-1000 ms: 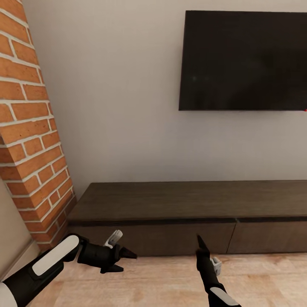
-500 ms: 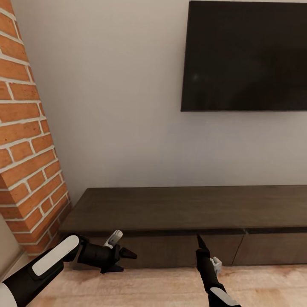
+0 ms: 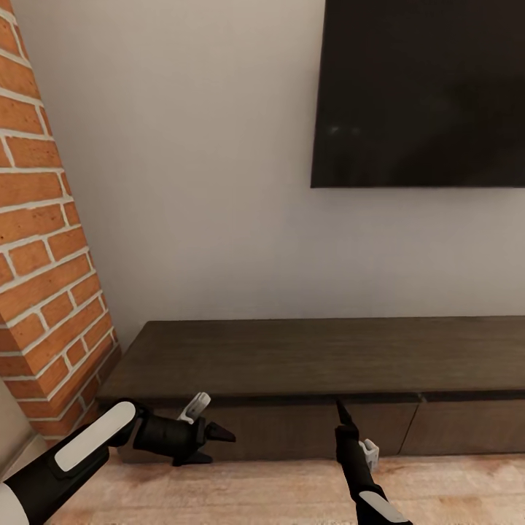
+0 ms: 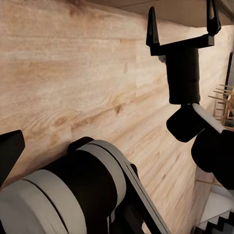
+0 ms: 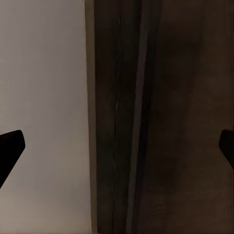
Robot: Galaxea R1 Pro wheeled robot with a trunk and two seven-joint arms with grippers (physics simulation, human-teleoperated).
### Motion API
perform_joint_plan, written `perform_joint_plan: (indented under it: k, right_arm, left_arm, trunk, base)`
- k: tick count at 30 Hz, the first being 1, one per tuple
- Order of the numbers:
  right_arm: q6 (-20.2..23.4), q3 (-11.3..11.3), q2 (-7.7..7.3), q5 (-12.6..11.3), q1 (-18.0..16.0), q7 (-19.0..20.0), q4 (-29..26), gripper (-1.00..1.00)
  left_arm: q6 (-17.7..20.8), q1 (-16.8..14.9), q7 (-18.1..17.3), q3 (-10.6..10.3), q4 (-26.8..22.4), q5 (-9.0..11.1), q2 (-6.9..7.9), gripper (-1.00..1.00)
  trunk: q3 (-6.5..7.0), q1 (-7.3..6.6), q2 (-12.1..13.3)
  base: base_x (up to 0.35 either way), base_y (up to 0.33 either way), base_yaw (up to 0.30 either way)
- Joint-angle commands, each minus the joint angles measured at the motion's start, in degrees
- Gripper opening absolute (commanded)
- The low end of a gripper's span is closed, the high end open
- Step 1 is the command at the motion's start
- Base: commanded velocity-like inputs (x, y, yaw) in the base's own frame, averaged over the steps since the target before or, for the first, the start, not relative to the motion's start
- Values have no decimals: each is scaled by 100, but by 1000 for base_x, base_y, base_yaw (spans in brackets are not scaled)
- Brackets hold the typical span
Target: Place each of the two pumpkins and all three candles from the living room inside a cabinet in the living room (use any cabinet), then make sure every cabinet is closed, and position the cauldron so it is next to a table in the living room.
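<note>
Cabinet [image 3: 321, 364] aside, nearest the camera are the two arms, low over the pale wood floor [image 3: 277, 488]. The left gripper [image 3: 211, 443] points sideways toward the right arm, its two dark fingers spread apart with nothing between them. The right gripper [image 3: 340, 410] points up at the cabinet front; from the head view it shows edge-on as a single thin point, so its opening is hard to judge there. In the left wrist view the right gripper [image 4: 181, 22] appears whole, both fingers standing well apart and empty. In the right wrist view only its two fingertips [image 5: 10, 148] show at the picture's edges, wide apart, with the cabinet's [image 5: 161, 117] dark wood and the pale wall [image 5: 44, 97] between them.

Just beyond the grippers stands the long, low, dark-brown cabinet against the wall, its drawer fronts flush and shut, its flat top bare; its right end is cut off by the frame. A brick pillar [image 3: 44, 240] rises at its left end. Above, on the grey wall [image 3: 204, 182], hangs a black screen [image 3: 423, 95], cropped at the top and right.
</note>
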Motion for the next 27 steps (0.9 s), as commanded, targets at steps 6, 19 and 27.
perform_joint_plan:
  k: [6,19,27]
  right_arm:
    - [-38,49,0,-43,-5,17,4,100]
    - [-38,49,0,-35,-5,17,4,100]
    - [-38,51,0,-34,-5,17,4,100]
  left_arm:
    - [0,-7,57,-3,-6,62,1,100]
    - [0,-7,54,-1,-7,63,4,100]
    - [0,-7,49,-1,-6,64,5,100]
  trunk:
    - [-94,9,-8]
    - [-94,9,-8]
    - [-94,9,-8]
  base:
    - [0,0,0]
    - [40,0,0]
    - [82,0,0]
